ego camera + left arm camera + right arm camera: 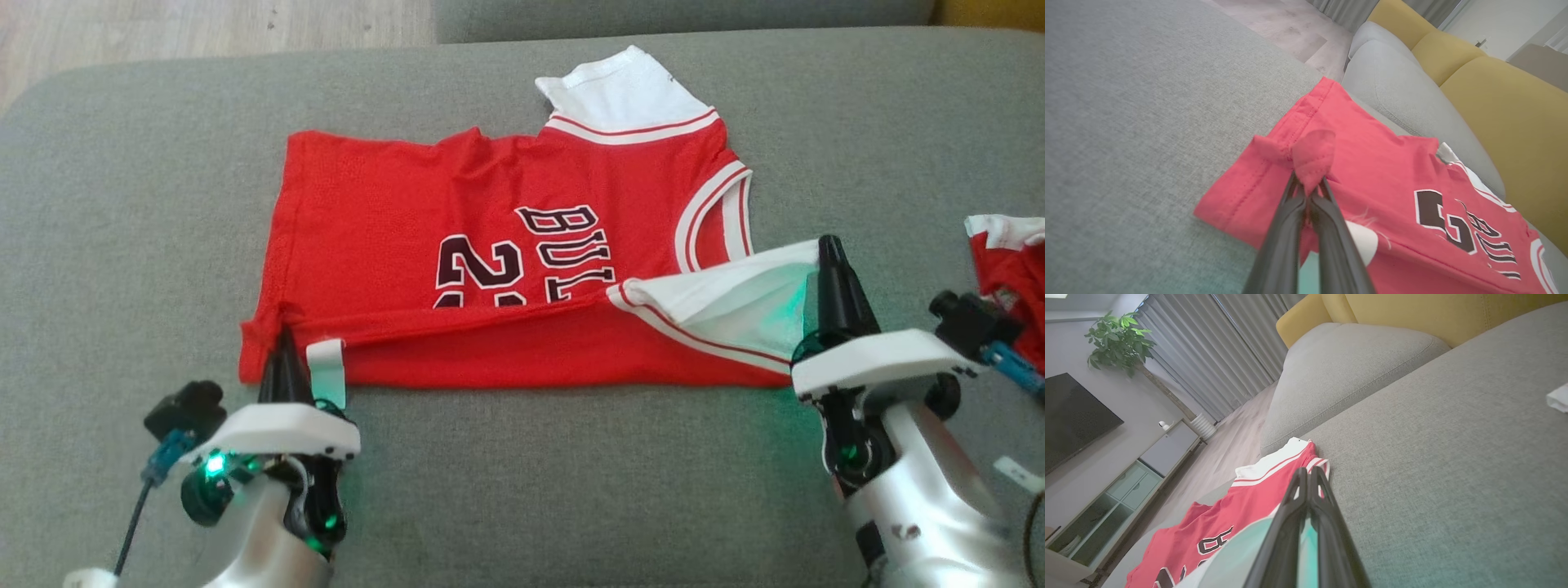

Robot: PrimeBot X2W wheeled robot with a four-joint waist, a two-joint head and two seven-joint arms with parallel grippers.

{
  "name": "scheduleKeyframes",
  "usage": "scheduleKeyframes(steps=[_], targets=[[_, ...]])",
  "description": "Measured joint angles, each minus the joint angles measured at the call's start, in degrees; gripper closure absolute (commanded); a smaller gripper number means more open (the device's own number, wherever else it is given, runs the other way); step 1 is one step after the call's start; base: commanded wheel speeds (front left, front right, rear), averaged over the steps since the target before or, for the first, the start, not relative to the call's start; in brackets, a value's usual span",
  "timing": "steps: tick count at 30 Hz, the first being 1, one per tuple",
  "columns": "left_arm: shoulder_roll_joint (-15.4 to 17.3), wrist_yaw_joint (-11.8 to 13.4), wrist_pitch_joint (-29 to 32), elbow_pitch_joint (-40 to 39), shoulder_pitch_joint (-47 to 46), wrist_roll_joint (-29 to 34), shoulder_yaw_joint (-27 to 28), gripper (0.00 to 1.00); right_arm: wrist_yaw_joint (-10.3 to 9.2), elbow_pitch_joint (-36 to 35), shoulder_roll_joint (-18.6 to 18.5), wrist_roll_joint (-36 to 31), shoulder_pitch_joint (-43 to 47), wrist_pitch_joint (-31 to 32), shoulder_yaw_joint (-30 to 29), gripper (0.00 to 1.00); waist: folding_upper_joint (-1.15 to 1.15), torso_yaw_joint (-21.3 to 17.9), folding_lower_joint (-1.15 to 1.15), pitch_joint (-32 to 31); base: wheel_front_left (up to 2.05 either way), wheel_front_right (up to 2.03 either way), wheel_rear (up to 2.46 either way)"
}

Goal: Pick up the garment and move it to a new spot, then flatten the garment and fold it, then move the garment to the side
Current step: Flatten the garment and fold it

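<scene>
"Head view first: where did the garment lie?" asked the clerk.

"The garment (pixel 490 237), a red jersey with white trim, lay spread across the grey cushion (pixel 522 490), hem toward 9 o'clock and shoulders toward 3 o'clock. Its near edge lay turned over onto the front and covered the lower part of the number and lettering."

"And the left claw?"

"The left claw (pixel 286 343) stood at 7 o'clock, clamped on the hem corner. The left wrist view confirmed it: a bunch of red cloth sat pinched between the closed fingers. A white tag (pixel 326 367) lay just beside that claw."

"The right claw?"

"The right claw (pixel 830 249) stood at 4 o'clock, fingers together. It gripped the near shoulder strap, which was raised off the cushion with its white inner side showing."

"Anything further?"

"A second red-and-white cloth (pixel 1008 261) lay at 3 o'clock, apart from the garment."
</scene>
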Motion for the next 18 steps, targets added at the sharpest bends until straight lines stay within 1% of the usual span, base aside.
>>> scheduleKeyframes(steps=[1,2,3,4,5,8,9,10,13,18], targets=[[0.0,0.4,0.0,0.4,-0.5,0.0,0.0,0.59,0.00,0.5,0.1,-0.5,-0.6,0.0,-0.1,1.00,0.00,0.0,0.00,0.2,0.00,0.00,0.00],[0.0,0.9,0.0,0.6,-1.0,0.0,0.1,0.17,0.00,0.9,0.2,-0.9,-1.2,0.0,-0.2,1.00,0.00,0.0,-0.01,0.3,0.00,0.00,0.00],[0.0,1.4,0.0,0.6,-1.4,0.1,0.2,0.00,0.00,1.2,0.5,-1.4,-1.7,0.0,-0.8,0.95,0.00,-0.1,-0.01,0.4,0.00,0.00,0.00],[0.0,2.0,0.0,0.6,-1.8,0.3,0.7,0.00,0.00,1.2,0.7,-2.2,-2.3,0.0,-1.5,0.31,0.00,-0.1,-0.01,0.6,0.00,0.00,0.00],[0.0,2.5,0.0,0.2,-2.1,0.9,1.1,0.00,0.00,1.0,1.0,-3.2,-2.7,0.0,-2.3,0.00,0.00,-0.1,-0.01,0.6,0.00,0.00,0.00],[0.0,4.5,0.0,-2.9,-2.0,4.9,3.3,0.00,-0.01,-1.9,1.6,-8.7,-2.9,0.0,-4.7,0.00,0.00,0.0,-0.01,0.5,0.00,0.00,0.00],[0.0,4.9,0.0,-4.4,-1.7,8.0,4.0,0.00,-0.01,-3.5,1.5,-12.0,-2.8,0.0,-4.9,0.00,0.00,0.0,-0.01,0.3,0.00,0.00,0.00],[0.0,4.9,0.0,-5.9,-1.5,10.9,4.5,0.00,-0.01,-5.1,1.6,-14.9,-2.5,0.0,-5.2,0.00,0.00,0.0,-0.01,0.1,0.00,0.00,0.00],[0.0,4.9,-0.1,-8.8,1.2,16.3,4.7,0.00,-0.01,-8.2,2.3,-21.6,-1.0,0.0,-7.6,0.00,0.00,0.0,-0.01,-0.8,0.00,0.00,0.00],[0.0,4.8,-0.1,-10.2,10.3,24.0,5.0,0.00,-0.01,-10.0,3.7,-29.5,7.2,0.0,-9.2,0.00,0.00,-0.1,-0.02,-3.1,0.00,0.00,0.00]])
